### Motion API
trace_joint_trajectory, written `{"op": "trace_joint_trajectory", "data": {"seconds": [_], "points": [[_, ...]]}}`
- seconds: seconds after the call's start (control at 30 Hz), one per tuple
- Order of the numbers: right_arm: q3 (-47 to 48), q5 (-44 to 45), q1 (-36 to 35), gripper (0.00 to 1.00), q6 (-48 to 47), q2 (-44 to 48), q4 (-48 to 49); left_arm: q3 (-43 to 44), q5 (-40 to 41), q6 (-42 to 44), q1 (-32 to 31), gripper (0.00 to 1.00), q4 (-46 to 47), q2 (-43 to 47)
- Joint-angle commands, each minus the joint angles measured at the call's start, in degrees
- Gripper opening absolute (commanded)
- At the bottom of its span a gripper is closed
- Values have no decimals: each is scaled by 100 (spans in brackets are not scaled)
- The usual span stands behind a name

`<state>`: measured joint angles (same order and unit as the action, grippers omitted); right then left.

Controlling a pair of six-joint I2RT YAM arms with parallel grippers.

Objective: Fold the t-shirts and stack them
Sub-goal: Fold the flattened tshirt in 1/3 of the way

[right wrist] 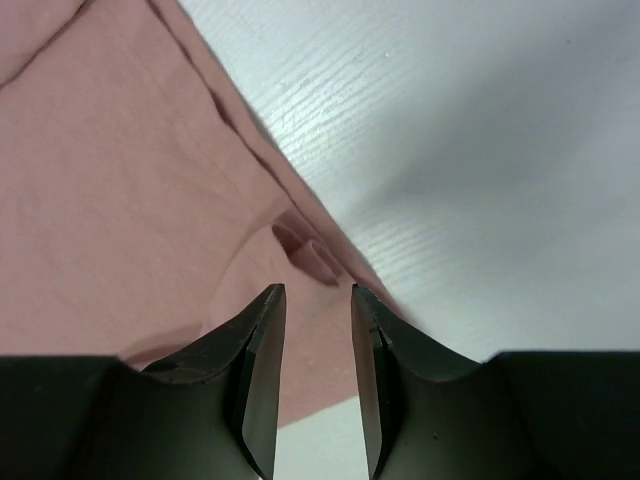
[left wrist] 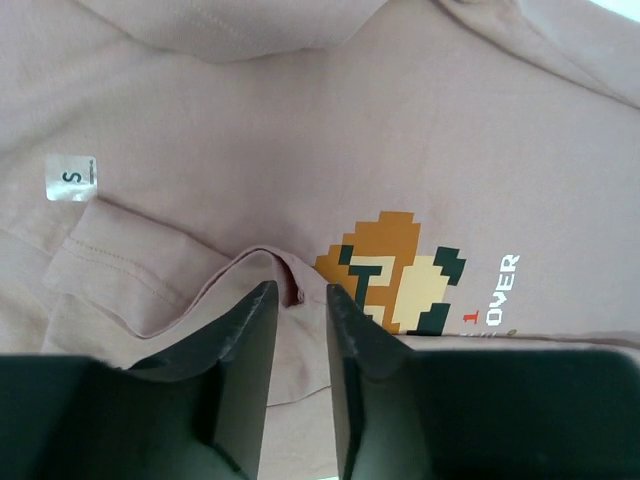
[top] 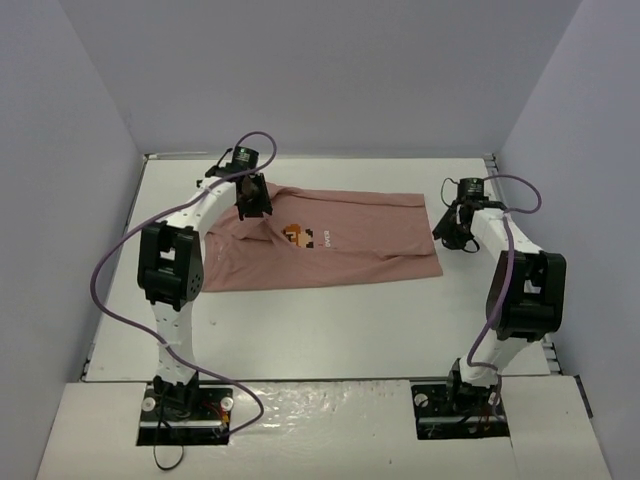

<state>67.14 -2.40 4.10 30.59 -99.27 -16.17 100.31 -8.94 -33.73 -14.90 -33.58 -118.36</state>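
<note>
T-shirt: the dusty salmon-pink cotton short-sleeved t-shirt (top: 350, 240) is lying spread on the white table (top: 330, 330), its orange, black and white pixel graphic (left wrist: 390, 270) facing up.
Left gripper: the left gripper (left wrist: 297, 290) is hovering over the t-shirt's left end, beside the graphic; its claw is standing released, narrowly parted, with a raised crease at its tips.
Right gripper: the right gripper (right wrist: 318, 292) is hanging over the t-shirt's right edge; its claw is standing released, with a small pucker of hem just ahead.

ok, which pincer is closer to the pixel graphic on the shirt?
Left. The left pincer sits over the t-shirt right beside the pixel graphic; the right pincer is at its opposite edge, by bare table.
</note>
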Motion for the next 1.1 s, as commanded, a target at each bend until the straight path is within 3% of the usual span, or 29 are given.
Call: {"op": "trace_joint_trajectory", "data": {"seconds": [0.0,0.17,0.53,0.83,1.07], "points": [[-594,29,3,31,-238,803,-53,296,-72,182,31,29,106,567],[-1030,127,-7,31,-237,891,-44,-116,7,369,20,38,107,1123],[-1265,564,-375,32,14,808,195,-1894,205,535,-92,38,289,1675],[-1259,1236,-757,36,451,387,359,-2090,392,548,-92,38,404,1393],[-1922,1643,-713,35,529,539,395,-2225,542,415,-75,38,408,1132]]}}
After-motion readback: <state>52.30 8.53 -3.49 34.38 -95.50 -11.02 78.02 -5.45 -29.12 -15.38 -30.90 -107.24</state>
